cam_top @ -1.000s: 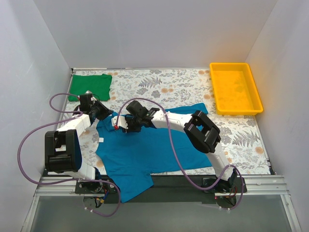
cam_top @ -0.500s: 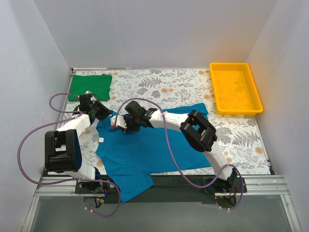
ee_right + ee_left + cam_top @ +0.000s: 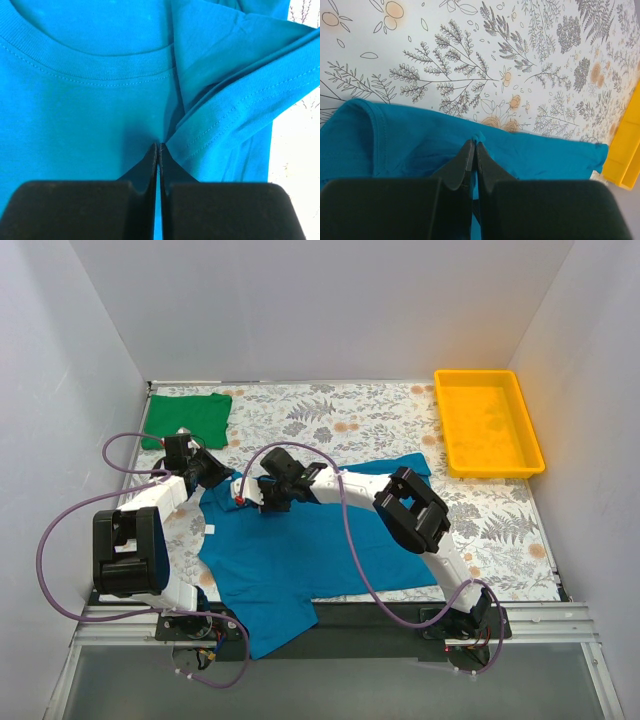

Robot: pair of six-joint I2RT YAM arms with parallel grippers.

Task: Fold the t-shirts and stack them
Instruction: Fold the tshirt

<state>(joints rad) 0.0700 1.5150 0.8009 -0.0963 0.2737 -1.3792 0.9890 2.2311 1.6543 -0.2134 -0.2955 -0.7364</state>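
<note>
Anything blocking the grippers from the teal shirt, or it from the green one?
No. Left gripper and right gripper are both shut on the teal shirt. Only tablecloth, plus the left arm's own wrist, lies between it and the folded green shirt.

The teal t-shirt [image 3: 75, 115] is matt, soft cloth; the yellow tray [image 3: 488, 425] smooth plastic.

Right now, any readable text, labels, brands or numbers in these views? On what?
No readable text in any view.
blue t-shirt: no print; the small white tag at its left edge is too small to read.
green t-shirt: plain.
yellow tray: no marking visible.
tablecloth: floral pattern only.
</note>
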